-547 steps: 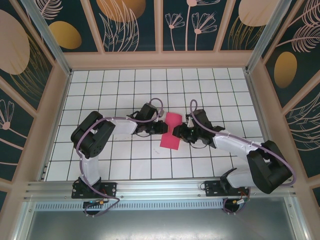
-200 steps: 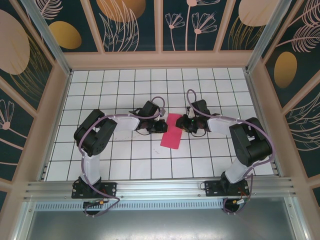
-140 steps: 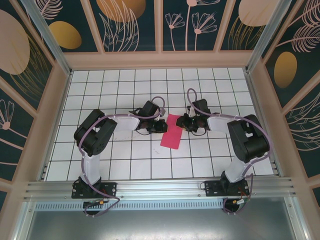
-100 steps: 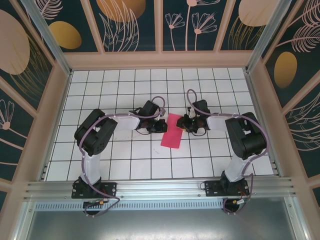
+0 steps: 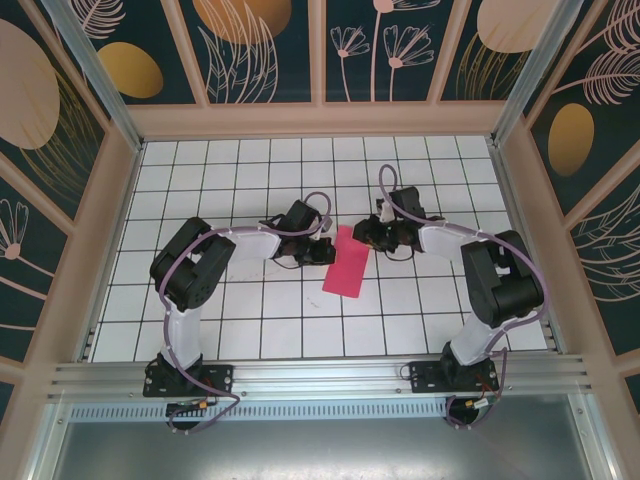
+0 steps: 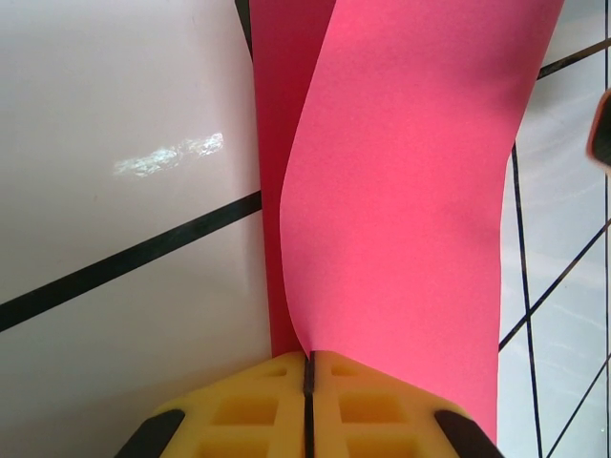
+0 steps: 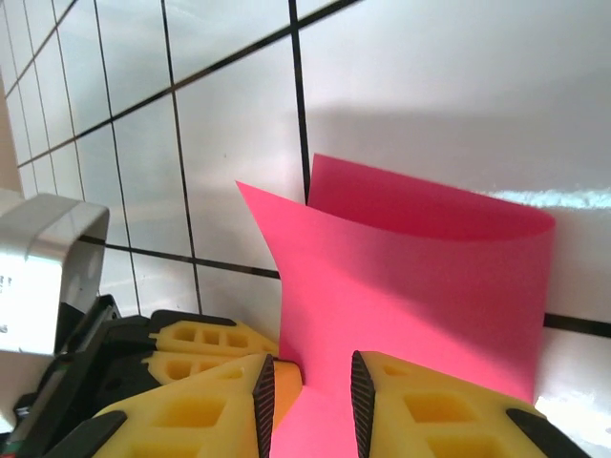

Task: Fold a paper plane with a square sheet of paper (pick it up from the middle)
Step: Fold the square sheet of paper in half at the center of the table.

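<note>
Early in the job, by the look of it: first halving of the square sheet of paper (image 5: 346, 262), with no nose or wings of a plane formed yet. Lies near the middle of the counter (image 5: 250, 320) as a narrow red-pink strip, doubled over on itself and slanting from far right to near left across that middle. Pinched on its left side by the left hand (image 5: 322, 252), just left of the counter's middle. From the left wrist, yellow fingers clenched flat together (image 6: 308, 361) with the sheet (image 6: 410, 191) running in between them: a darker lower layer against the white tile and an upper layer bulging over it in a soft roll, not a sharp crease. Just right of the counter's middle, the right hand (image 5: 368, 232) at the strip's far end. From the right wrist, fingers parted (image 7: 307, 372) with paper (image 7: 410, 277) passing through the gap, seemingly released rather than clamped; beyond them, the sheet standing off the counter in a loose curve, one corner pointing left. Next, most likely: matching the two free edges, then flattening the roll into a crease along the strip while keeping the left pinch steady. Calls for a light, even press, since thin paper like this probably skews or buckles easily, and a crooked first crease would carry through every later fold.
</note>
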Controlling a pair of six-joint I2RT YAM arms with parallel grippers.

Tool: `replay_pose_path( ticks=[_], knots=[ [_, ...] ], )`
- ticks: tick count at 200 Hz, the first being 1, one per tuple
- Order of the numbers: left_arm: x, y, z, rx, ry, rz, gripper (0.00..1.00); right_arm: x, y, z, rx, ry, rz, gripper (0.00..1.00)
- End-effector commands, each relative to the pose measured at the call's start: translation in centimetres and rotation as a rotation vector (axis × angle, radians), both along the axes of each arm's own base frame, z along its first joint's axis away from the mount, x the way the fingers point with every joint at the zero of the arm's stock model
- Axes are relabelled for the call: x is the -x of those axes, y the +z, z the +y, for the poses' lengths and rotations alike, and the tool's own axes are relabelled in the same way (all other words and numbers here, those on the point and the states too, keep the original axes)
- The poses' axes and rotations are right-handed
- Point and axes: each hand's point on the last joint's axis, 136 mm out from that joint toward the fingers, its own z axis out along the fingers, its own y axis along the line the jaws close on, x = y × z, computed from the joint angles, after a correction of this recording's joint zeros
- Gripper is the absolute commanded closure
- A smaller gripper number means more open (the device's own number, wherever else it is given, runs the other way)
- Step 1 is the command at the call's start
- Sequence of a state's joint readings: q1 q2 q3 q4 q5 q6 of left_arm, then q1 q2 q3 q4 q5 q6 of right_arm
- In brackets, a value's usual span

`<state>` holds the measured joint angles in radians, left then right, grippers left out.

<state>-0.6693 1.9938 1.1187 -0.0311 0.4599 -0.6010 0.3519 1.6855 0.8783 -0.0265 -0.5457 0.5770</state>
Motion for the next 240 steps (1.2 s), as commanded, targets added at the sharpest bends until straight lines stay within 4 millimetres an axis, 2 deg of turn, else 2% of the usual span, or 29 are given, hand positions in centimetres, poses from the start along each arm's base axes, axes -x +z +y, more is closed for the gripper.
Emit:
replay_pose_path(
  ticks=[1, 35, 52, 66, 98, 120, 157, 182, 218, 229, 240],
  knots=[
    [1.3, -3.7, 1.8, -0.123, -0.001, 0.058, 0.89, -0.5, -1.1, -0.3, 0.010, 0.008, 0.014, 0.69],
    [1.4, -3.8, 1.8, -0.124, -0.005, 0.063, 0.89, -0.2, -5.0, -1.2, 0.070, -0.019, 0.091, 0.69],
    [1.5, -3.9, 1.8, -0.126, -0.005, 0.066, 0.89, 0.0, -5.9, -1.4, 0.087, -0.025, 0.119, 0.70],
    [1.5, -3.9, 1.9, -0.128, -0.005, 0.066, 0.89, -0.2, -4.8, -1.2, 0.073, -0.023, 0.101, 0.70],
    [1.5, -3.9, 1.9, -0.128, -0.003, 0.064, 0.90, -1.6, 0.1, -0.5, 0.030, -0.013, 0.003, 0.69],
    [1.5, -3.9, 1.8, -0.127, -0.003, 0.065, 0.90, -2.3, 0.7, -0.7, 0.042, -0.022, -0.015, 0.69],
    [1.5, -3.8, 1.8, -0.123, -0.003, 0.067, 0.89, -2.9, -1.5, -1.1, 0.087, -0.034, 0.029, 0.69],
    [1.4, -3.7, 1.8, -0.122, -0.003, 0.066, 0.89, -3.2, -3.4, -2.0, 0.145, -0.064, 0.052, 0.69],
    [1.5, -3.7, 1.7, -0.121, -0.005, 0.065, 0.89, -2.3, -6.4, -2.5, 0.171, -0.063, 0.124, 0.69],
    [1.5, -3.8, 1.8, -0.124, -0.004, 0.068, 0.90, -2.2, -6.8, -2.7, 0.188, -0.065, 0.137, 0.69],
    [1.6, -3.8, 1.8, -0.124, -0.005, 0.071, 0.89, -2.4, -6.2, -2.6, 0.181, -0.061, 0.130, 0.69]
  ],
)
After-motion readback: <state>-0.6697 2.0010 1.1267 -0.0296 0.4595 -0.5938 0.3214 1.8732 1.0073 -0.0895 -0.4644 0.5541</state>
